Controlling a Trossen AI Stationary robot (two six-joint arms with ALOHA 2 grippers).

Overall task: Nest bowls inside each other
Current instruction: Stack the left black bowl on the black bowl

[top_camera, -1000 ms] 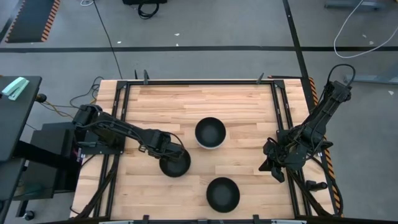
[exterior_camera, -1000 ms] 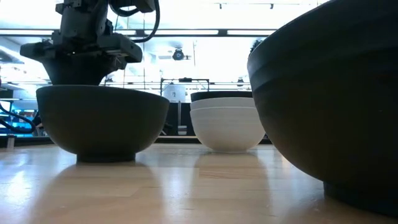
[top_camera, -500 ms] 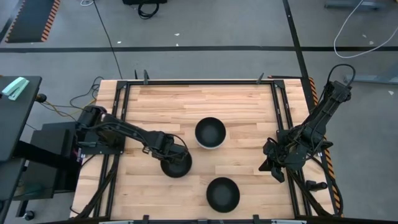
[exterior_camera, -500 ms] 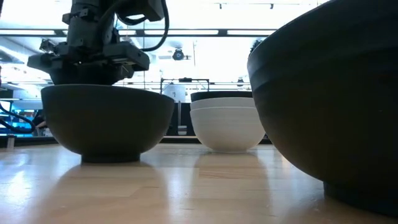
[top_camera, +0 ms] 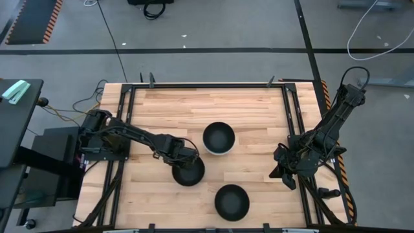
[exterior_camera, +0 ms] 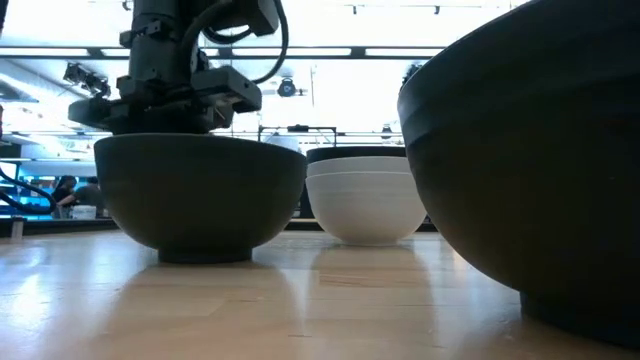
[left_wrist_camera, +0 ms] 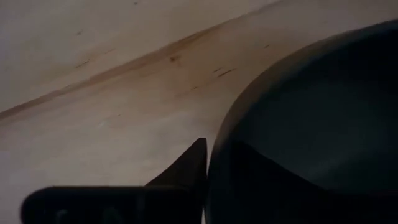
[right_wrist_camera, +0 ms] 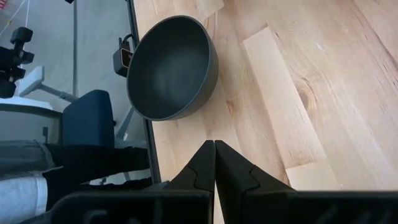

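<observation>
A glossy black bowl (top_camera: 189, 173) stands left of the table's centre, seen also in the low view (exterior_camera: 205, 195) and filling the left wrist view (left_wrist_camera: 311, 137). My left gripper (top_camera: 180, 158) is closing on it. At the centre stands a stack (top_camera: 218, 138): a black bowl (exterior_camera: 355, 154) nested in two white bowls (exterior_camera: 365, 200), the lowest resting by its foot on the wood. A third black bowl (top_camera: 231, 201) rests near the near edge (right_wrist_camera: 174, 65), large in the low view (exterior_camera: 530, 150). My right gripper (right_wrist_camera: 214, 163) waits shut at the right edge (top_camera: 284, 173). My left gripper is closing on the black bowl's rim (left_wrist_camera: 214, 158) on the far-left side. One finger (left_wrist_camera: 186, 171) shows outside the wall; the other shows dark inside the bowl. It comes from above, slanting from the table's left. The bowl sits upright with its foot (exterior_camera: 205, 257) on the table.
The wooden table top (top_camera: 259, 110) has bare wood along its far half and between the bowls. A black metal frame (top_camera: 284, 97) borders the top. Beyond the table lie cables on the floor and a bright room.
My left gripper has moved toward the table's right and slightly toward the near edge, closing its fingers at the rim. The black bowl has slid with it along the table, upright, nearer to the centre stack. The right arm has kept still.
</observation>
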